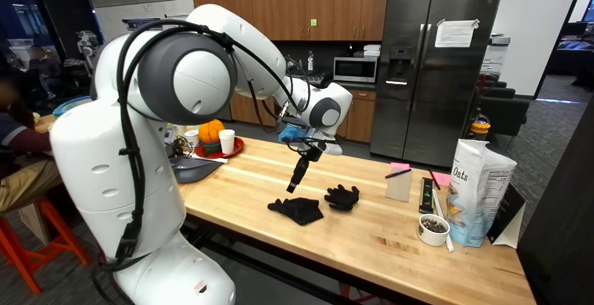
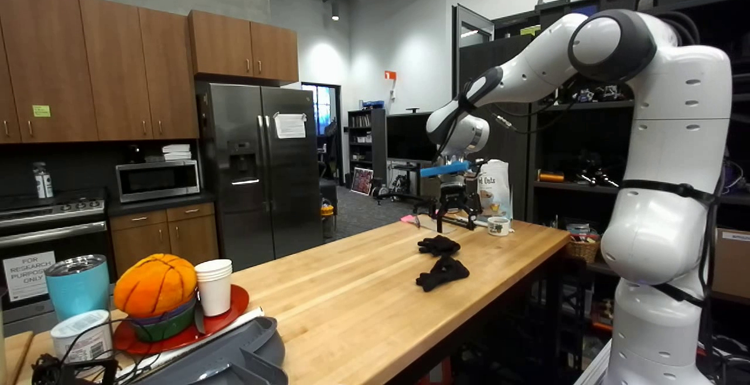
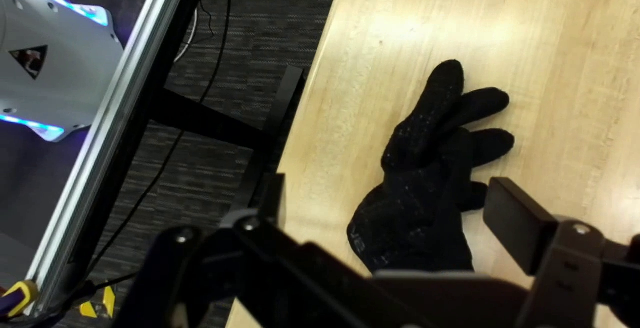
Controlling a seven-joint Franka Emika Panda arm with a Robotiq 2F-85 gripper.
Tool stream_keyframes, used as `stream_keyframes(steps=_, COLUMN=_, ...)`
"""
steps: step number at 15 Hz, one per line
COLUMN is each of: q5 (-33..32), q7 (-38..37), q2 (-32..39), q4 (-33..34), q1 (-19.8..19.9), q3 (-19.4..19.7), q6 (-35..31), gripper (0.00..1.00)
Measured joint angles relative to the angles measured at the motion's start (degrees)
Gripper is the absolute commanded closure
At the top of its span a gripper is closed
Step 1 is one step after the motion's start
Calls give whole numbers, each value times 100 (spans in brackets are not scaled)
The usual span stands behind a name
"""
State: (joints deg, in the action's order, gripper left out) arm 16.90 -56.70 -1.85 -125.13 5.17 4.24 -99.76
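Panda arm is mounted beside one long edge of the wooden table. Gripper is held pointing down above the table, fingers spread well apart. Crumpled black work glove is framed between those fingers in the wrist view; it is laid on the table near the arm-side long edge, partly folded, glove fingers fanned out, small pale print showing on it. Fingertips and glove are seen apart in an exterior view, table wood showing between. Second black work glove is laid just beside, slightly farther in from the same table edge. One short end of the table is occupied by an upright oats bag, a white cup filled with dark bits and a black tent card. Toward that end, a tan card is laid on the table with a dark pen across it; a black level and pink notes are laid nearby. At the opposite end of the table, a red plate is loaded with an orange plush set in stacked bowls, plus stacked white paper cups; a teal tumbler is stood just off the plate. A refrigerator and a microwave are seen across the table from the arm; paper is taped to the refrigerator. Person is seated on an orange stool by the plate end of the table.
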Motion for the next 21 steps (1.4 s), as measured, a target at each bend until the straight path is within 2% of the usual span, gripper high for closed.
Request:
stream_keyframes(steps=8, q5=157, q7=-7, q2=842, q4=211, q1=50, q3=257, q6=-25, gripper=0)
stream_keyframes(steps=15, q5=174, q7=-12, q2=693, q4=219, q1=56, q3=347, q6=-113, gripper=0)
stream_keyframes(steps=21, q5=389, q7=-30, q2=792, q4=259, q1=130, q3=458, q6=-557, gripper=0)
